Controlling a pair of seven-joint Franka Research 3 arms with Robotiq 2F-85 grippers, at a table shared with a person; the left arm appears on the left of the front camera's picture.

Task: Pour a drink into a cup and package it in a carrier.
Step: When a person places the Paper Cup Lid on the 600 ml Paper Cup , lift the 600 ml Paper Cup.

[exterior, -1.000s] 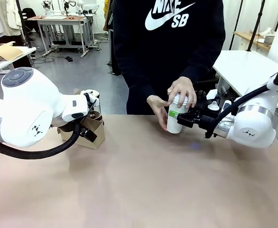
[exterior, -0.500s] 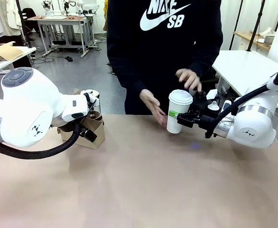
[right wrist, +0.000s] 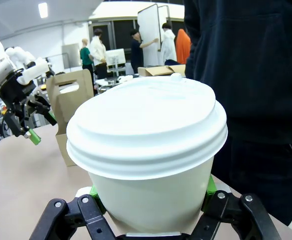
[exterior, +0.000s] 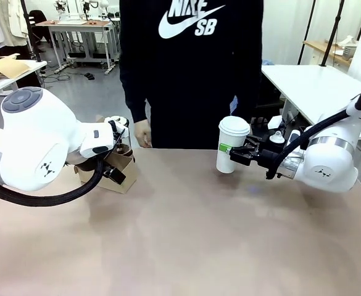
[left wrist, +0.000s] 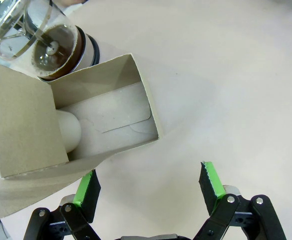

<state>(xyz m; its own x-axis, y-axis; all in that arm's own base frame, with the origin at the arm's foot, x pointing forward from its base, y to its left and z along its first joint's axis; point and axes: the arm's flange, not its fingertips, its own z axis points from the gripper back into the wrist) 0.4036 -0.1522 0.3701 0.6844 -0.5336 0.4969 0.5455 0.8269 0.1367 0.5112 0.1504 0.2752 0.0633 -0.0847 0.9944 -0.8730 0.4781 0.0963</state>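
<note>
A white paper cup [exterior: 232, 145] with a domed lid is held in the air over the table's far right-middle, my right gripper [exterior: 236, 152] shut on its lower wall. The right wrist view has the cup [right wrist: 149, 155] close up, with the right gripper [right wrist: 150, 201] hugging both sides. The brown carrier [exterior: 120, 168] sits at the far left. My left gripper [left wrist: 148, 184] hangs open just above and beside the carrier [left wrist: 106, 117], holding nothing. One compartment holds a white cup [left wrist: 69, 131]; the other is bare. Behind it stands the glass jug [left wrist: 33, 35] with the dark drink [left wrist: 56, 42].
A person in a dark hoodie stands at the far edge, one hand [exterior: 143, 134] hanging by the table's edge between carrier and cup. The near half of the tan table [exterior: 186, 240] is bare. A white side table [exterior: 316, 86] stands at the far right.
The person's hands, which were pressing on the cup's lid, have let go and drawn back, and the person has shifted left. Neither arm has moved.
</note>
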